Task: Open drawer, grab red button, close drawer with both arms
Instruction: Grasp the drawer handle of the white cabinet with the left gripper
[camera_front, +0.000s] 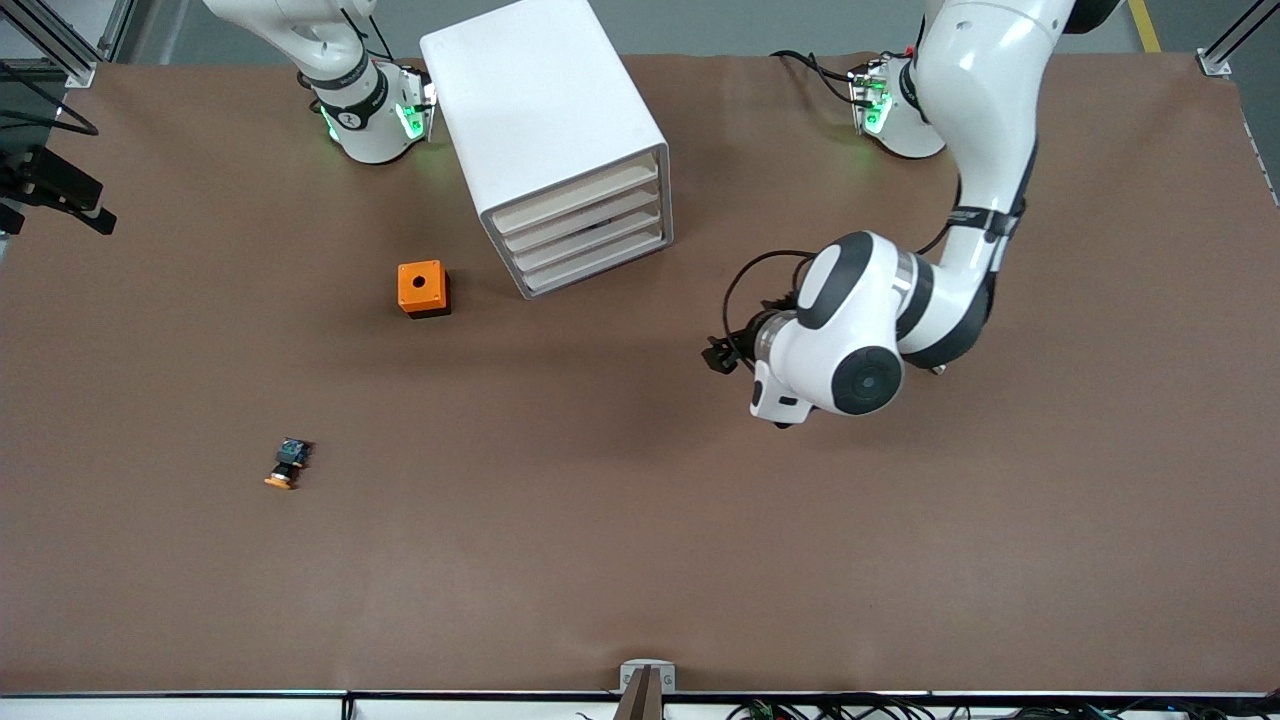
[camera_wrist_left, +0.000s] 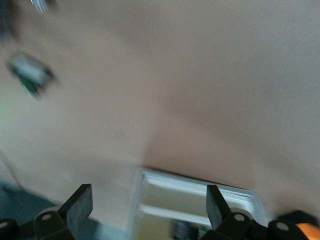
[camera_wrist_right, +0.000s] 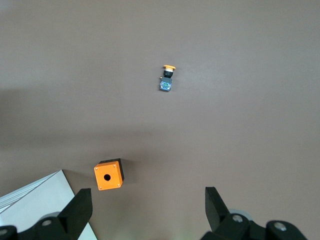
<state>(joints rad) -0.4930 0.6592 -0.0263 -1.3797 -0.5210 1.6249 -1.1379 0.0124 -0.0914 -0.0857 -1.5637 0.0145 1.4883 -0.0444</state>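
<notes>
The white cabinet (camera_front: 545, 120) stands near the robots' bases, and its four pale shelves are open at the front. I cannot tell where the drawer is. The button lies on the table; a small dark blur shows in one slot of the cabinet's front (camera_wrist_left: 200, 197). My left gripper (camera_front: 722, 355) hangs open and empty over the table, toward the left arm's end of the cabinet, and points at the cabinet's front (camera_wrist_left: 148, 205). My right gripper (camera_wrist_right: 147, 207) is open and empty high above the table. It shows at the left edge of the front view.
An orange cube with a hole (camera_front: 423, 288) (camera_wrist_right: 108, 175) sits beside the cabinet, toward the right arm's end. An orange-capped button (camera_front: 288, 465) (camera_wrist_right: 167, 77) lies nearer the front camera. The cabinet's corner (camera_wrist_right: 40, 202) shows below my right gripper.
</notes>
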